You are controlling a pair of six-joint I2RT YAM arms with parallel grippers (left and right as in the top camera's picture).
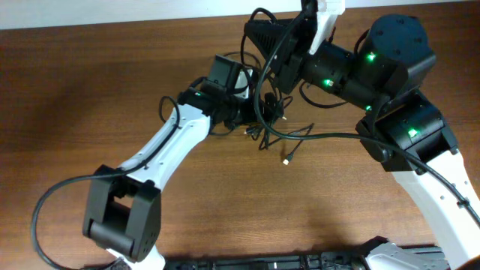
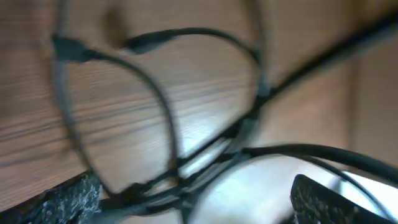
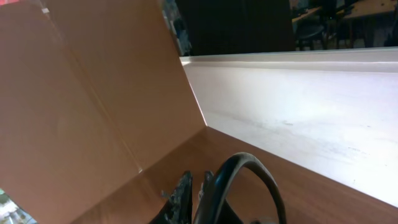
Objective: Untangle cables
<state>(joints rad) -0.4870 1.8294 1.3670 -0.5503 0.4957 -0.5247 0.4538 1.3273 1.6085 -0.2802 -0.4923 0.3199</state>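
Note:
Several thin black cables [image 1: 264, 120] hang knotted from my right gripper above the wooden table near its far middle. One loose end with a light tip [image 1: 286, 160] trails toward the front. My left gripper [image 1: 238, 111] is low at the knot. In the blurred left wrist view its fingers [image 2: 193, 202] are wide apart, with cable strands [image 2: 165, 118] running between them. My right gripper [image 1: 253, 34] is raised above the far edge. In the right wrist view its fingers [image 3: 198, 186] are nearly closed beside a black cable loop [image 3: 255, 171]. A thin loop [image 1: 259, 13] rises by it.
A thicker black arm wire [image 1: 322, 136] sweeps from the right wrist past the knot to the right arm's base. A cardboard panel [image 3: 81, 106] and a pale wall ledge [image 3: 298, 106] stand behind the table's far edge.

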